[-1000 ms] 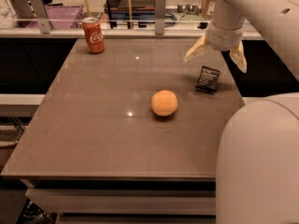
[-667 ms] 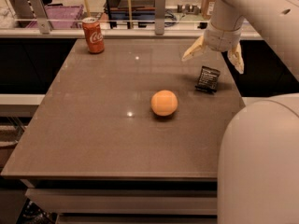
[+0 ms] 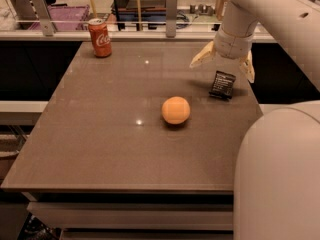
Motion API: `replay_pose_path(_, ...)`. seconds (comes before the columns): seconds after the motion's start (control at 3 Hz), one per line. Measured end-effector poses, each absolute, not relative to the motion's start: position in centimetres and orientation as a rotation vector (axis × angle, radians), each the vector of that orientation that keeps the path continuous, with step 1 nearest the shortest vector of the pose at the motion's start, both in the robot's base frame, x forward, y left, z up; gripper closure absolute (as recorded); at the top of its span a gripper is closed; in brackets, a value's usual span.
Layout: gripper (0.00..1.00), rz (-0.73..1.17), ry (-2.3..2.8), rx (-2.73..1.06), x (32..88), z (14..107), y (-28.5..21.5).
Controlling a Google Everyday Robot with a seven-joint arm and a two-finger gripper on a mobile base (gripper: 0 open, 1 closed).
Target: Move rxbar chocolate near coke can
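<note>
The claw (image 3: 221, 70) hangs in the upper right of the frame with its two pale fingers spread wide and nothing between them, poised just above the rxbar chocolate (image 3: 222, 85). The bar lies flat on the table (image 3: 100, 134) near its right edge, right of centre in the frame, well apart from the coke can (image 3: 100, 38), which stands upright at the table's far left corner. An orange fruit (image 3: 176, 110) sits near the middle, roughly between the two. The bar is likely light, thin and somewhat pliant, with a slick wrapper, so it could slide or buckle. The best hold is probably across its narrow width, with the fingers brought low onto both long edges.
</note>
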State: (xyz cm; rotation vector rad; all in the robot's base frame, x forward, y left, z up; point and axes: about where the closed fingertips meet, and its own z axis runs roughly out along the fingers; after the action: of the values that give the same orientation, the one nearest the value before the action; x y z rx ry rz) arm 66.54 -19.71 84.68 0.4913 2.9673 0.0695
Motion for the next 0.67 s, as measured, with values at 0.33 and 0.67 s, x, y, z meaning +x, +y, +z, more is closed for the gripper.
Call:
replay_pose_path(0.33, 0.00, 0.088, 2.986, 0.488, 66.14, 84.07, -18.93)
replay_pose_path(0.67, 0.00, 0.103, 3.002, 0.500, 65.44, 83.35, -18.28)
